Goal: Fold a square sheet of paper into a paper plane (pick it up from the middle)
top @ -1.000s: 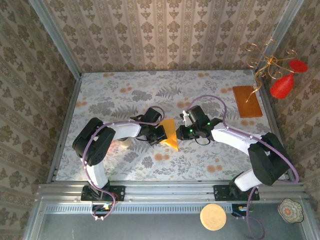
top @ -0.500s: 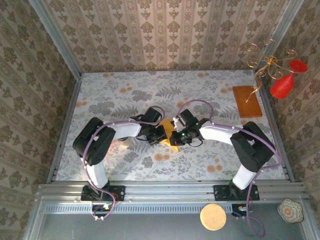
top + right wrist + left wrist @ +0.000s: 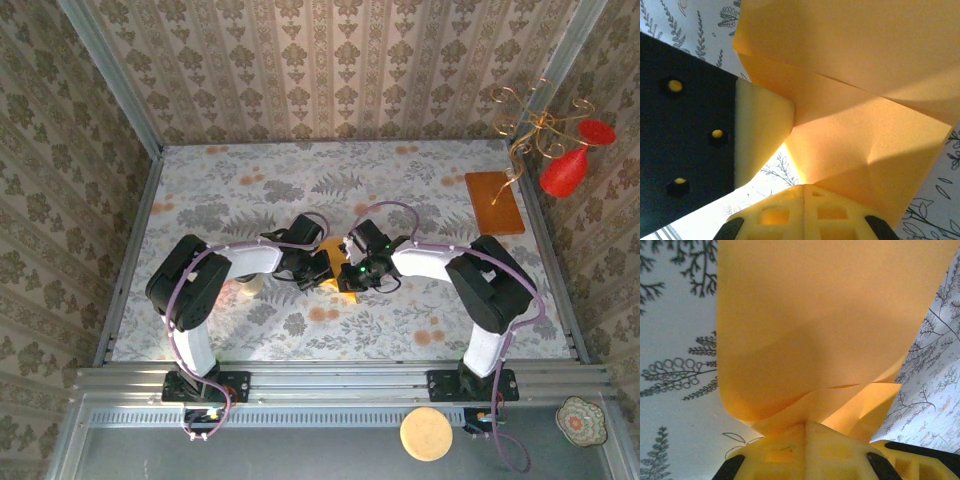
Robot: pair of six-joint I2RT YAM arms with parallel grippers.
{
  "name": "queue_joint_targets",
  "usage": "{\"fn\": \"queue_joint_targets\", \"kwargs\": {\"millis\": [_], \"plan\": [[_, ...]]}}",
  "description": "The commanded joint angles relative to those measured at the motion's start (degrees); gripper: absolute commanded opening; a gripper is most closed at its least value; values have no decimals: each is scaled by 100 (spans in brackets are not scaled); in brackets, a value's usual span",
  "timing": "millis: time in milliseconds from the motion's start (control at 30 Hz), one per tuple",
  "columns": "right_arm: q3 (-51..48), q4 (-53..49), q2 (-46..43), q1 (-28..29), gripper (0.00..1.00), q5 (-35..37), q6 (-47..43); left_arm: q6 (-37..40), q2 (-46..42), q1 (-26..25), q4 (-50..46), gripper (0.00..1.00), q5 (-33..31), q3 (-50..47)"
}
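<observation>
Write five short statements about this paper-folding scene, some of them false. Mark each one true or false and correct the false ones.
1. The left fingers are shut on the orange-yellow sheet of paper. True.
2. The sheet of paper is flat and unfolded. False: it is bent and shows folded layers.
3. A brown-orange board lies near the far right corner of the table. True.
4. The right fingers are open and clear of the sheet. False: they are shut on it, opposite the left fingers.
5. The round tan disc lies beside the sheet. False: it sits on the grey ledge in front of the arm bases.
</observation>
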Motion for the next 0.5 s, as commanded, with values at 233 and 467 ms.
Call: {"fn": "queue_joint_targets", "kwargs": {"millis": [233,467], "plan": [[-17,-266,162,-47,1,-54,-325,12,249,91,-427,5,-324,-123],[-586,-247,-213,-89,1,-174,-427,86,288,189,-486,5,-361,-169]]}}
